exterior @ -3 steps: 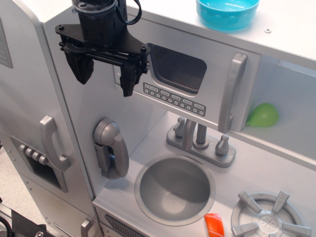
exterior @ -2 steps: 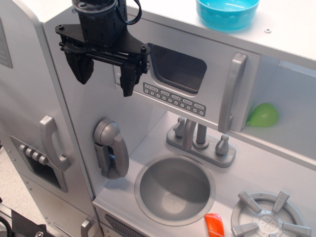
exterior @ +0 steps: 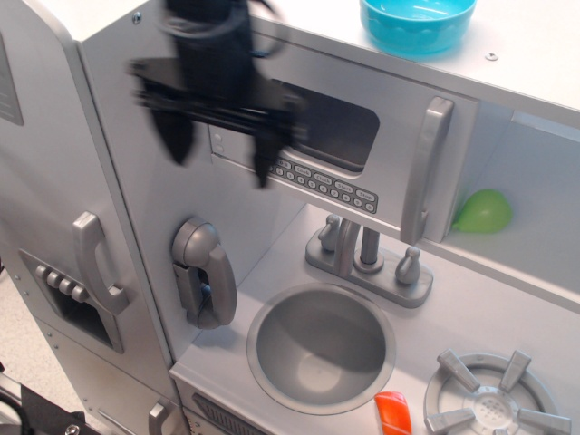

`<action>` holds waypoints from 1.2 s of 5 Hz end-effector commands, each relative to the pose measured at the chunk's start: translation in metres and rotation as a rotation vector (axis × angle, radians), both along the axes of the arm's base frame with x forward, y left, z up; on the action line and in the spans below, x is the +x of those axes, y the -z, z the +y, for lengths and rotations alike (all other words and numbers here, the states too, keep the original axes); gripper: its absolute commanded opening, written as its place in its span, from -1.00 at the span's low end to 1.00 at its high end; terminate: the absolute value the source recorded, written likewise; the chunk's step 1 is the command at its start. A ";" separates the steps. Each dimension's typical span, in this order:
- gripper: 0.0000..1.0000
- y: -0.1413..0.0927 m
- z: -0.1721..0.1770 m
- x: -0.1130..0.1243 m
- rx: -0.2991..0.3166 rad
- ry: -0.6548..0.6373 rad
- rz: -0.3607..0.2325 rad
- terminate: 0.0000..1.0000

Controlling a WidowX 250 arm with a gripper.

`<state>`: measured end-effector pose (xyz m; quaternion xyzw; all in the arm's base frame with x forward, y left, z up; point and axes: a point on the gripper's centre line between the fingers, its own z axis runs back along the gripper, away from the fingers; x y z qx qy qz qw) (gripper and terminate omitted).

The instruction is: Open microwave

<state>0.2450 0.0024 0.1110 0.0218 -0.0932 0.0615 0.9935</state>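
Observation:
The microwave (exterior: 399, 118) is a silver-grey compartment at the upper middle. Its door has a dark rounded window (exterior: 340, 127), a row of small buttons (exterior: 331, 186) and a vertical bar handle (exterior: 424, 168) on its right side. The door looks shut; a green object (exterior: 483, 210) sits on the open shelf to the right of the microwave. My black gripper (exterior: 220, 159) hangs in front of the door's left end, blurred by motion. Its two fingers (exterior: 178, 143) point down and stand wide apart, holding nothing. It is well left of the handle.
A blue bowl (exterior: 417, 20) sits on the top shelf. Below are a grey toy phone (exterior: 204, 272), a faucet (exterior: 367, 258), a round sink (exterior: 319, 346), a burner (exterior: 489, 403) and an orange object (exterior: 392, 414). The fridge door (exterior: 54, 227) with handle is at left.
My gripper has moved to the right and slightly down across the microwave door, and is now motion-blurred. Its fingers stay open. The microwave door has not moved.

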 end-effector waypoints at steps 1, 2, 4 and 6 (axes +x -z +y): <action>1.00 -0.021 -0.053 0.031 -0.093 0.077 -0.080 -1.00; 1.00 -0.022 -0.072 0.046 -0.095 0.106 -0.113 -1.00; 1.00 -0.015 -0.089 0.060 -0.104 0.109 -0.141 -1.00; -1.00 -0.004 -0.091 0.066 -0.083 0.099 -0.186 -1.00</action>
